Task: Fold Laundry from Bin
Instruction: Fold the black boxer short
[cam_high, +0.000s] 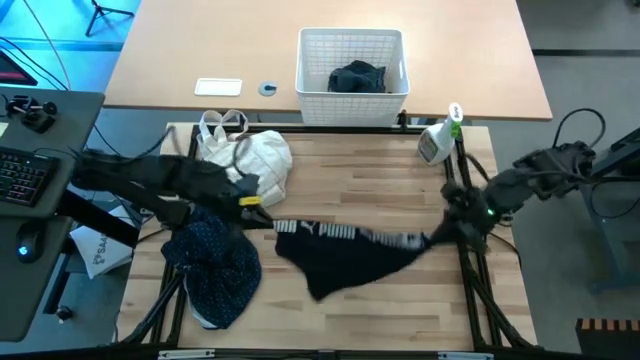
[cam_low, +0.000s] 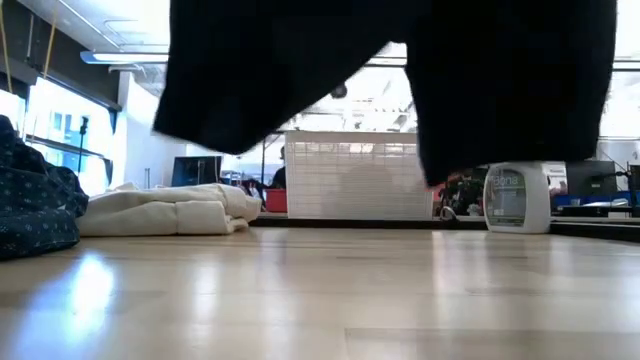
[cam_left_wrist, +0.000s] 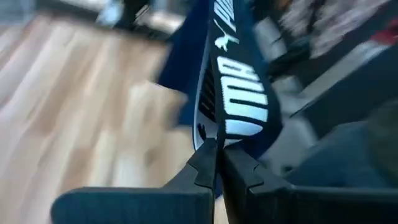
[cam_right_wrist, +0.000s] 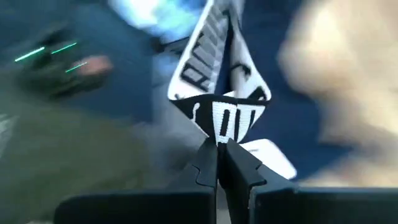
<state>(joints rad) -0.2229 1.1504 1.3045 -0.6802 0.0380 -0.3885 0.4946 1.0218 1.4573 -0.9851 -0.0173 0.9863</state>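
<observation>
Two dark robot arms hold up one piece of clothing over the wooden table (cam_high: 330, 320). It is a dark navy garment (cam_high: 345, 262) with a black band that has big white letters on it. The band is pulled out flat between the two arms, and the soft part hangs down under it.

The left gripper (cam_high: 262, 208) pinches one end of the band. In the left wrist view its two fingers are pressed together with the band (cam_left_wrist: 239, 93) caught between them. The right gripper (cam_high: 437, 237) pinches the other end. In the right wrist view its fingers are squeezed tight on the folded band (cam_right_wrist: 217, 118) too.

In the low view the dark garment (cam_low: 400, 70) hangs in the air, and its bottom edge does not touch the table.

The white bin (cam_high: 352, 62) stands on another, lighter table behind the wooden table. One dark piece of clothing (cam_high: 357, 77) lies inside it.

A navy shirt with tiny white dots (cam_high: 215, 262) lies in a heap on the wooden table, just under the left arm. A cream cloth bag (cam_high: 252, 157) with loop handles lies beside it, nearer the bin. A spray bottle (cam_high: 438, 140) stands at the table's far edge, near the right arm.
</observation>
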